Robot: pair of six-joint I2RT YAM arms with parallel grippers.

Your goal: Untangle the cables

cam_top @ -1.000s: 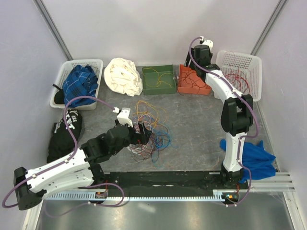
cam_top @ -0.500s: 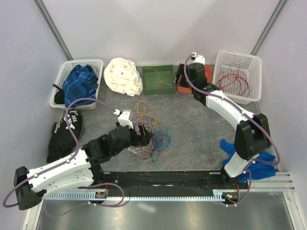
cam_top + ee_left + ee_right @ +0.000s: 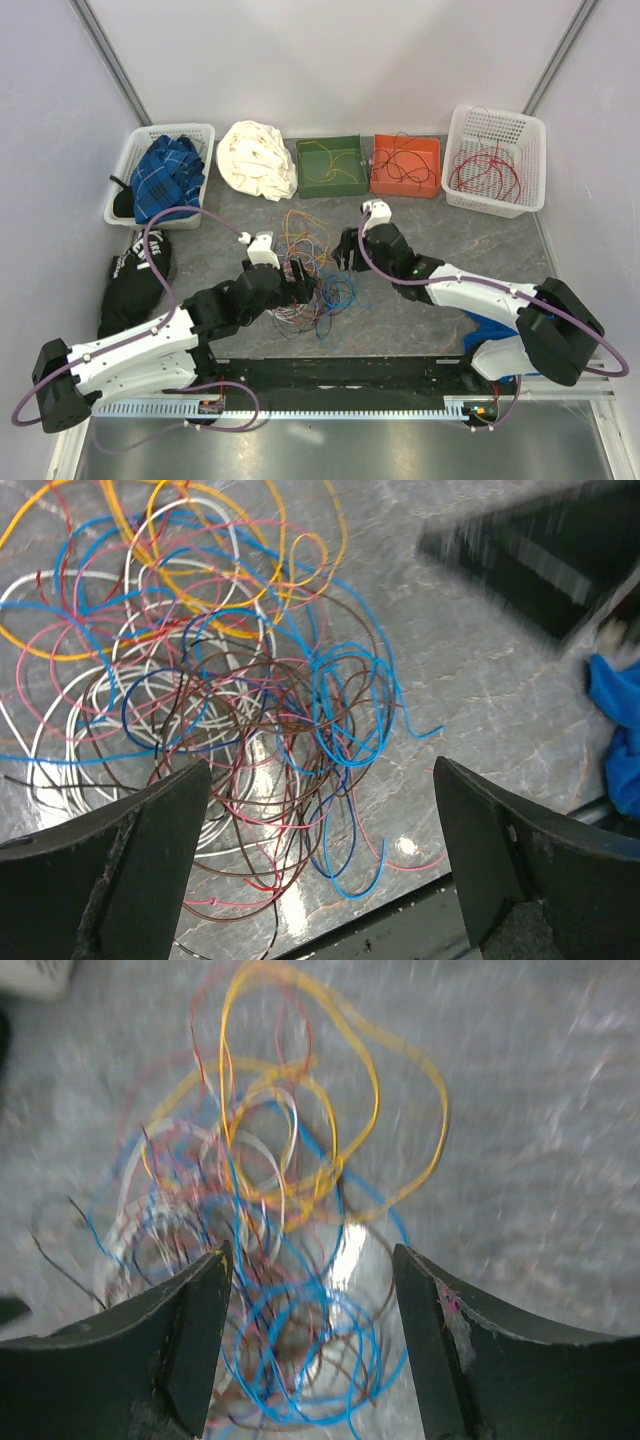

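Note:
A tangle of thin cables (image 3: 315, 262) in blue, orange, red, pink, brown and white lies on the grey table in the middle. It fills the left wrist view (image 3: 230, 690) and the right wrist view (image 3: 290, 1250). My left gripper (image 3: 300, 278) is open over the tangle's left side, holding nothing. My right gripper (image 3: 346, 252) is open just above the tangle's right side, holding nothing. In the left wrist view the right arm (image 3: 540, 565) shows as a dark blur at the top right.
A green bin (image 3: 332, 166), an orange bin (image 3: 405, 166) and a white basket (image 3: 497, 158), each with loose wires, stand at the back. A white basket of blue cloth (image 3: 162, 172), a white cloth (image 3: 256, 160), a black bag (image 3: 135, 280) and a blue cloth (image 3: 540, 330) lie around.
My right arm has swung from the orange bin at the back down to the tangle in the middle. My left gripper has stayed over the tangle.

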